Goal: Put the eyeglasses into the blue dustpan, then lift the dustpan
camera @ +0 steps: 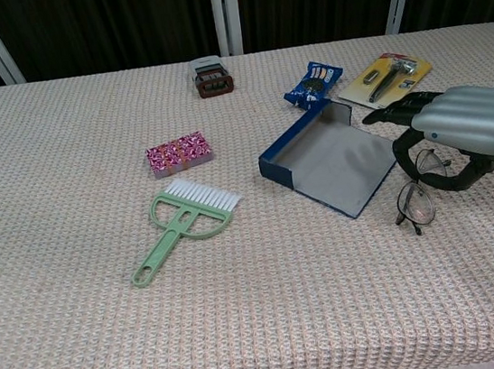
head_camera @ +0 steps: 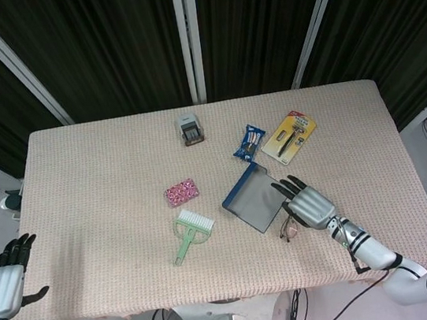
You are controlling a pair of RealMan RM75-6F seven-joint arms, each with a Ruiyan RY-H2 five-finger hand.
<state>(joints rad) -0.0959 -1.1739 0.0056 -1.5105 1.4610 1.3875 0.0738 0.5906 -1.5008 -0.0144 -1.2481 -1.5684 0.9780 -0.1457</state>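
The blue dustpan (head_camera: 249, 200) (camera: 333, 163) lies flat right of the table's middle, its open mouth facing the right hand. The eyeglasses (head_camera: 288, 229) (camera: 415, 204) lie on the cloth just beside that mouth, partly under my right hand (head_camera: 308, 205) (camera: 471, 123). That hand hovers over them with its fingers spread towards the pan and its thumb curved down next to one lens; it pinches the eyeglasses between thumb and index finger. My left hand (head_camera: 0, 283) hangs off the table's near left corner, fingers apart and empty, seen only in the head view.
A green brush (head_camera: 190, 236) (camera: 185, 224) and a pink packet (head_camera: 181, 192) (camera: 179, 152) lie left of the dustpan. Behind it are a blue snack packet (head_camera: 249, 141) (camera: 314, 82), a yellow razor pack (head_camera: 290, 137) (camera: 388, 76) and a grey stapler (head_camera: 189, 129) (camera: 211, 75).
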